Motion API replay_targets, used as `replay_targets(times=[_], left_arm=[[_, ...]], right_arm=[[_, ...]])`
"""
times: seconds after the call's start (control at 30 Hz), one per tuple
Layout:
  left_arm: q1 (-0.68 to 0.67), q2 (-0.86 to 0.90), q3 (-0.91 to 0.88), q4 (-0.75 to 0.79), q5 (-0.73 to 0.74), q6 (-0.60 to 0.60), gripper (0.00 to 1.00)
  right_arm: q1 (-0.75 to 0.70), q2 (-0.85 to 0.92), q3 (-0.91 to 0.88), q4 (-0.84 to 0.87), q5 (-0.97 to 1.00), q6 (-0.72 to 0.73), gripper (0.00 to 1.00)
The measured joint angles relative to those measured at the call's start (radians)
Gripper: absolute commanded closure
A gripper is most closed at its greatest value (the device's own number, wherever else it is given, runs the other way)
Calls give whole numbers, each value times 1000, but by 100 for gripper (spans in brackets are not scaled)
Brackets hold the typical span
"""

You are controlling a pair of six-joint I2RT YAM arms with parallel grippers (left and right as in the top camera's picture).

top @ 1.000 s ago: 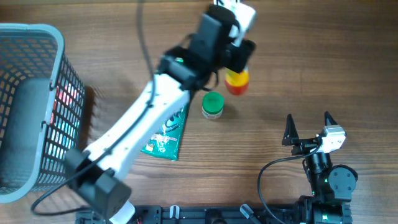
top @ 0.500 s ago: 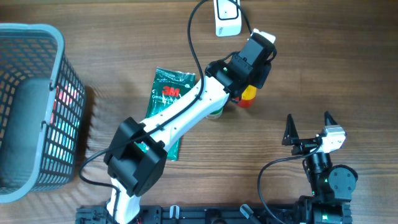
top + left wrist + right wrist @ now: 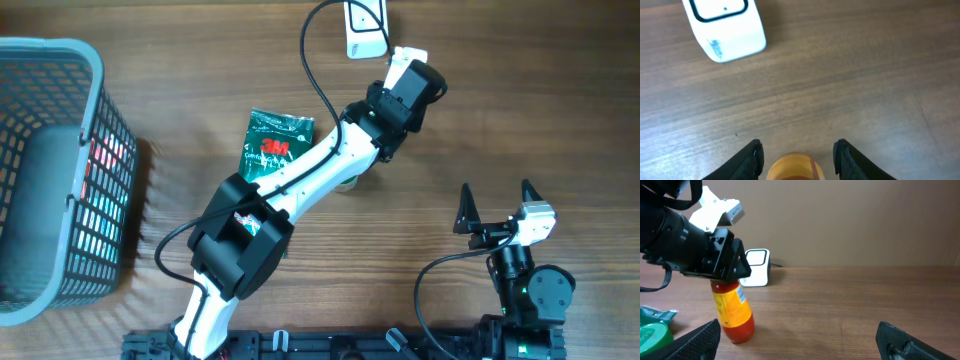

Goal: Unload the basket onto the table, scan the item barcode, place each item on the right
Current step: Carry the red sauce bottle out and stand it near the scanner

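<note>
Left pincer (image 3: 798, 151) grips the yellow-and-red bottle (image 3: 732, 311) by its top, tilted, just short of the white scanner (image 3: 365, 30) on the table (image 3: 520, 90). Right pincer (image 3: 496, 192) gapes wide, empty. Green packet (image 3: 277, 148) reads "3M"; the bottle's label is unreadable.

The basket (image 3: 108, 170) is set at the left of the table (image 3: 520, 110). The packet (image 3: 278, 135) is laid mid-table. The scanner (image 3: 363, 30) is placed at the far edge, with the bottle (image 3: 732, 309) before it.
</note>
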Motion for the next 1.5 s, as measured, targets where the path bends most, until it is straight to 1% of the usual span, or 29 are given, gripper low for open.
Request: replay_targets(times=[0.13, 0.2, 0.33, 0.37, 0.4, 0.5, 0.57, 0.67, 0.73, 0.87, 0.93, 0.97, 1.03, 1.2, 1.3, 1.43, 1.5], left_arm=[[0, 0, 0, 5, -20, -3, 44], [0, 0, 0, 4, -24, -3, 39], [0, 0, 0, -3, -24, -6, 36], [0, 0, 0, -3, -24, -6, 34], [-1, 0, 0, -4, -24, -6, 31], [-8, -4, 0, -8, -24, -5, 17], [-16, -19, 0, -15, -26, 6, 10], [-24, -92, 0, -39, -39, 31, 0], [-24, -150, 0, -64, -71, 47, 0], [-23, -315, 0, -129, -220, 63, 0], [-16, -375, 0, -151, -269, 74, 0], [-1, -428, 0, -174, -310, 82, 0], [28, -478, 0, -198, -338, 89, 0], [206, -616, 0, -301, -381, 95, 0], [346, -692, 0, -367, -390, 87, 0], [534, -763, 0, -448, -384, 9, 0], [688, -784, 1, -497, -305, -48, 0]], right_arm=[[0, 0, 0, 0, 0, 0, 0], [0, 0, 0, 0, 0, 0, 0], [0, 0, 0, 0, 0, 0, 0], [0, 0, 0, 0, 0, 0, 0], [0, 0, 0, 0, 0, 0, 0], [0, 0, 0, 0, 0, 0, 0], [0, 0, 0, 0, 0, 0, 0], [0, 0, 0, 0, 0, 0, 0], [0, 0, 0, 0, 0, 0, 0], [0, 0, 0, 0, 0, 0, 0], [0, 0, 0, 0, 0, 0, 0], [0, 0, 0, 0, 0, 0, 0], [0, 0, 0, 0, 0, 0, 0], [0, 0, 0, 0, 0, 0, 0], [0, 0, 0, 0, 0, 0, 0], [0, 0, 0, 0, 0, 0, 0], [0, 0, 0, 0, 0, 0, 0]])
